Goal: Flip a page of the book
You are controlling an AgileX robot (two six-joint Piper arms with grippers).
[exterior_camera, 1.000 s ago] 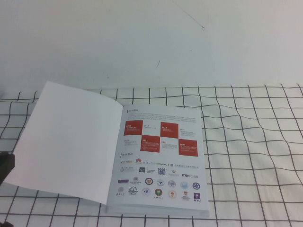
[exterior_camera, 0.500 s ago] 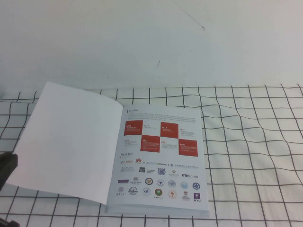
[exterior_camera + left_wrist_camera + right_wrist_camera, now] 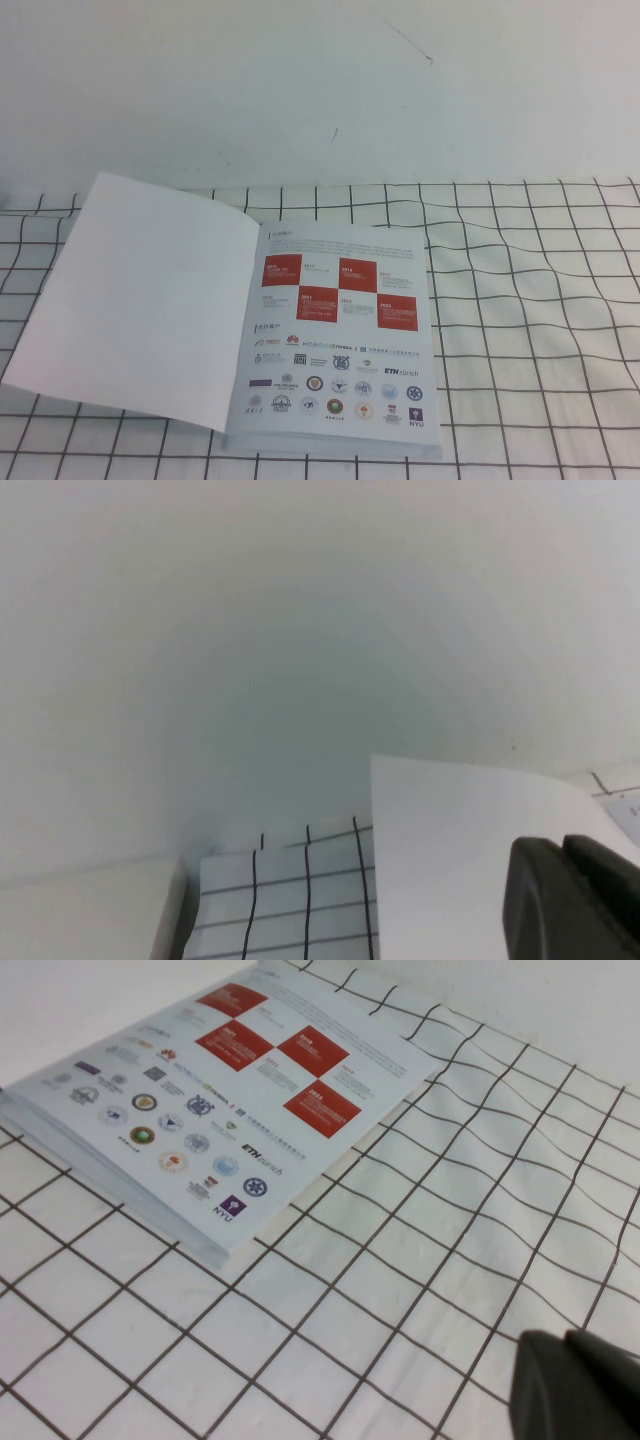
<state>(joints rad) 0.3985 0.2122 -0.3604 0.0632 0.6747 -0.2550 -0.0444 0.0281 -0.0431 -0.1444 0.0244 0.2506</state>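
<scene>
Since the earlier frame, we note the dark shape at the high view's left edge is gone.
We find the grid cloth (image 3: 520,300) bearing the book (image 3: 340,340), lying open, the page (image 3: 150,300) turned left, white side up. Left gripper (image 3: 575,900) sits beside the page's edge, right gripper (image 3: 580,1385) over cloth; we cannot tell either's grip.

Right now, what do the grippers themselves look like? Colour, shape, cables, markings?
Little shows. The left gripper appears in the left wrist view only as a matte black, rounded block with a seam down it, next to the white page. The right gripper in the right wrist view is the same dark rounded shape over the grid cloth. No cables or markings visible. Neither arm appears in the high view.
</scene>
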